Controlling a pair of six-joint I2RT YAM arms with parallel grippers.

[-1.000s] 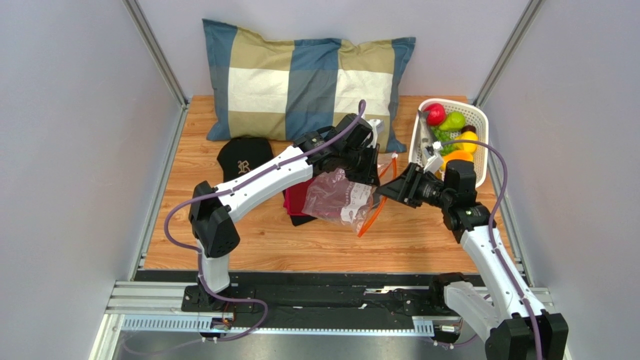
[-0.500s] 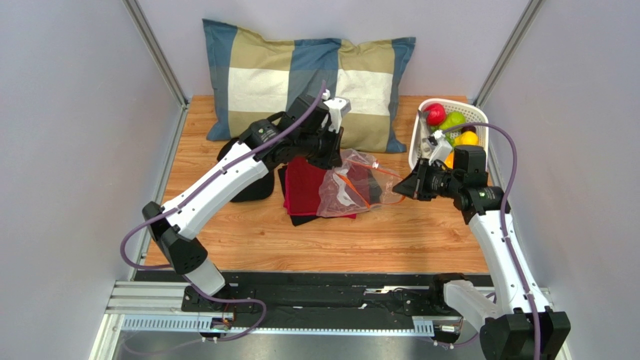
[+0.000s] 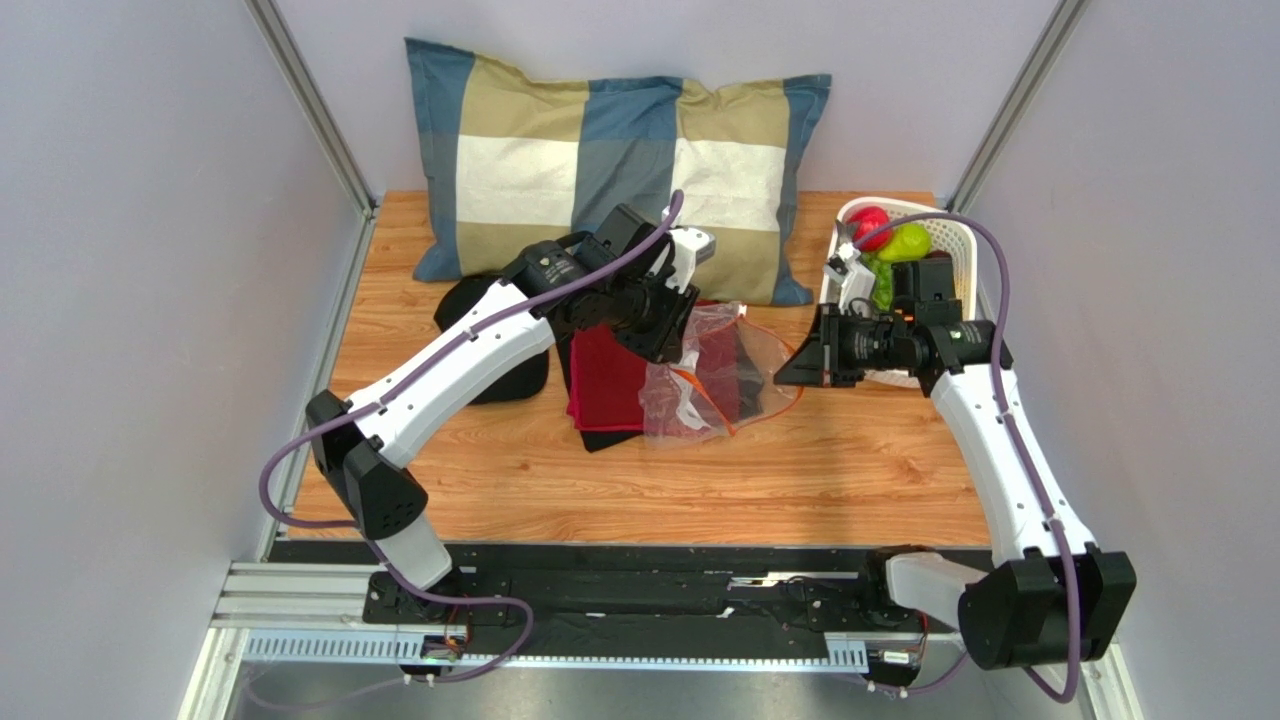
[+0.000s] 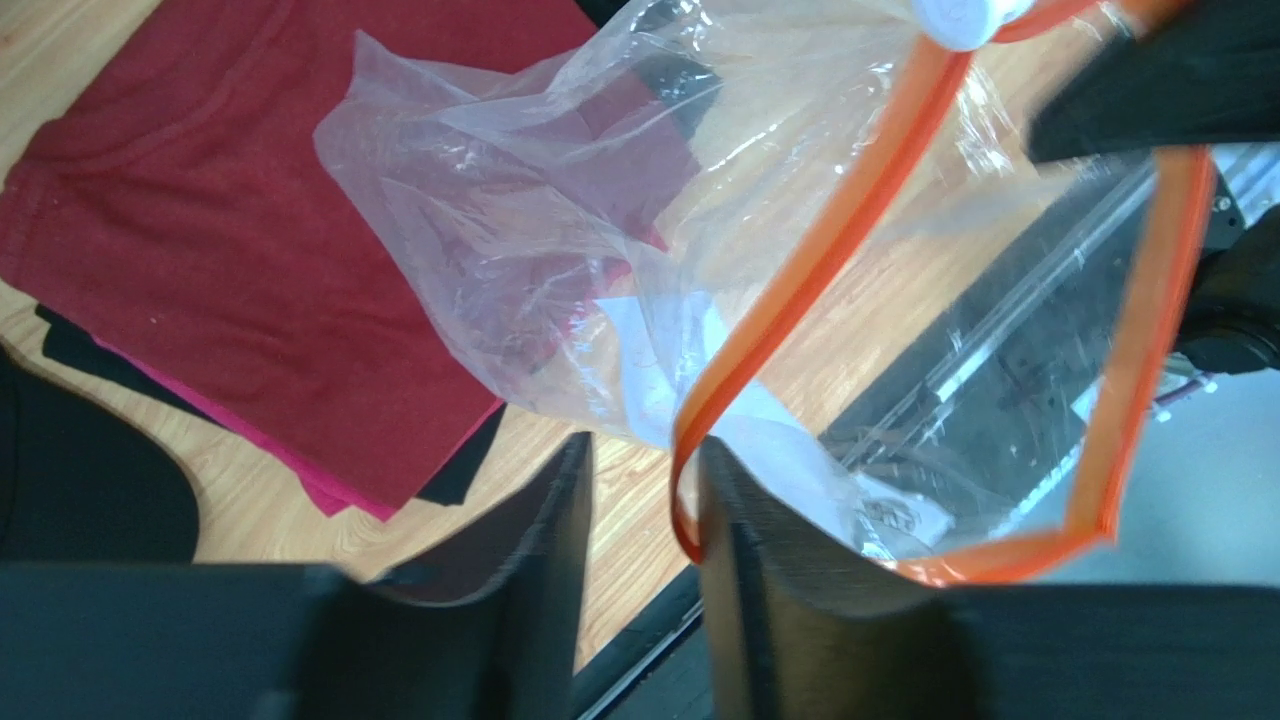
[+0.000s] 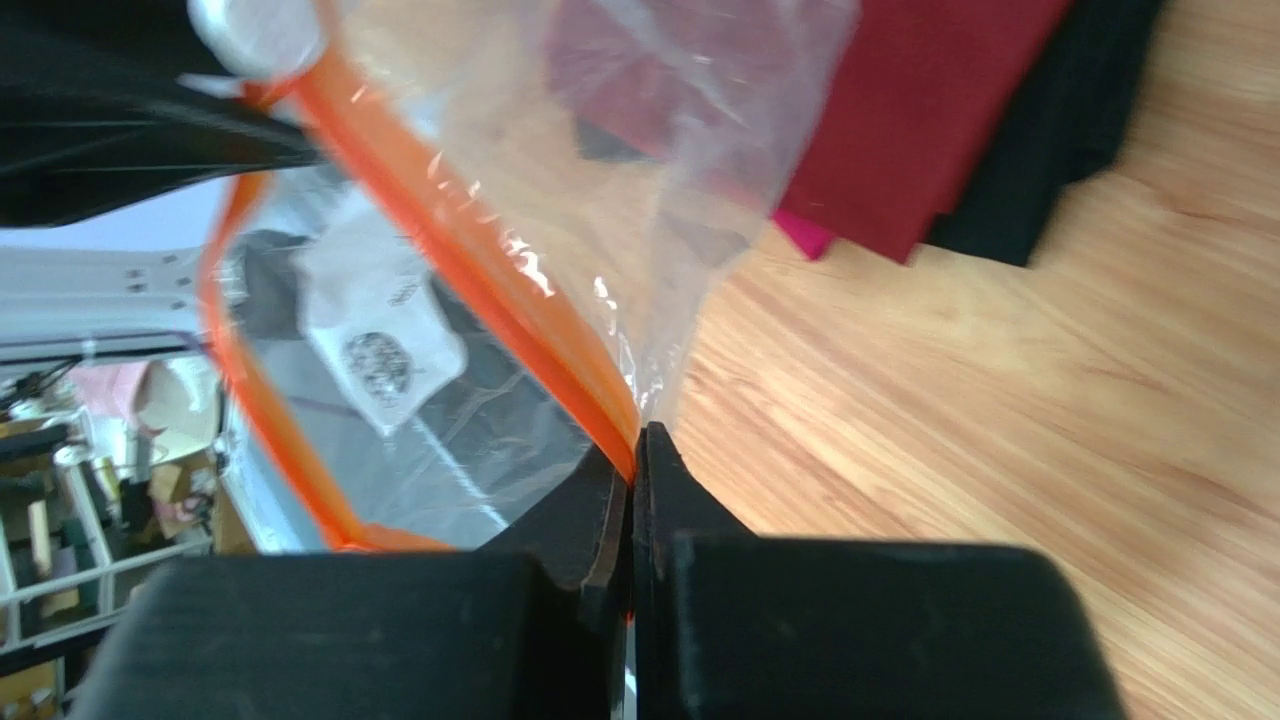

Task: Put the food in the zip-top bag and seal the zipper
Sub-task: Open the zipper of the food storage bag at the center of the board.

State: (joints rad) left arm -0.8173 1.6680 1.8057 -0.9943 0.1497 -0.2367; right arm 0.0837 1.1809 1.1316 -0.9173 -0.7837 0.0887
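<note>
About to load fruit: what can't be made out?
Left wrist view: whether the left gripper pinches the orange-red zipper strip of the clear crinkly bag; the strip bends close beside one finger.
Top view: most toy fruits in the white perforated basket; the right arm covers them.
Right wrist view: the bag's small white label, too blurred to read.

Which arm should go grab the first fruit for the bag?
Right, probably: the right end effector sits beside the basket holding the food, though it pinches the zipper and must release first. The left end effector is beyond the zip-top bag, farther off.
</note>
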